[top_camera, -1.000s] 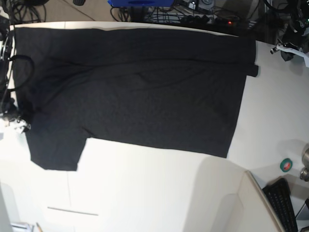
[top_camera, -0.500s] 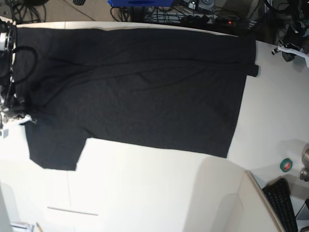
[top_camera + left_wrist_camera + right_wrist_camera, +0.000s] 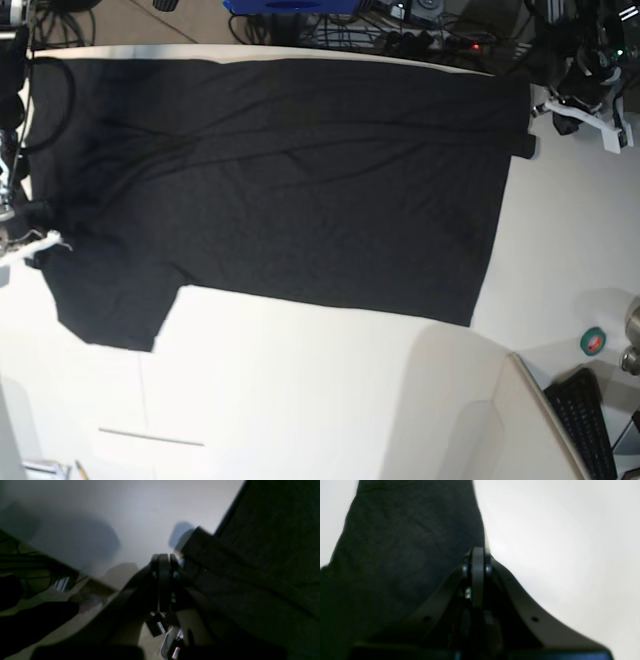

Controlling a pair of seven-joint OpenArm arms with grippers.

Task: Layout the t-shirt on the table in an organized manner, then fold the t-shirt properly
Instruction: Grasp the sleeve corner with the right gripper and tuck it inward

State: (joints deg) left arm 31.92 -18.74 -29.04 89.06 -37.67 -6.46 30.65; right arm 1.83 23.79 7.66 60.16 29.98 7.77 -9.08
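The black t-shirt lies spread flat across the far half of the off-white table, print not visible. My right gripper is at the sleeve on the base view's left. In the right wrist view its fingers are shut on the t-shirt's sleeve edge, just above the table. My left gripper hovers just off the shirt's far right corner. In the left wrist view it is shut and empty, beside a folded-over corner of the t-shirt, over the table edge.
A green tape roll, a metal object and a black keyboard sit at the right front. Cables and a blue object lie beyond the far edge. A thin seam line marks the near tabletop.
The right gripper has moved up and leftward in the base view, dragging the sleeve's edge with it. The left arm has come in toward the shirt's far right corner.
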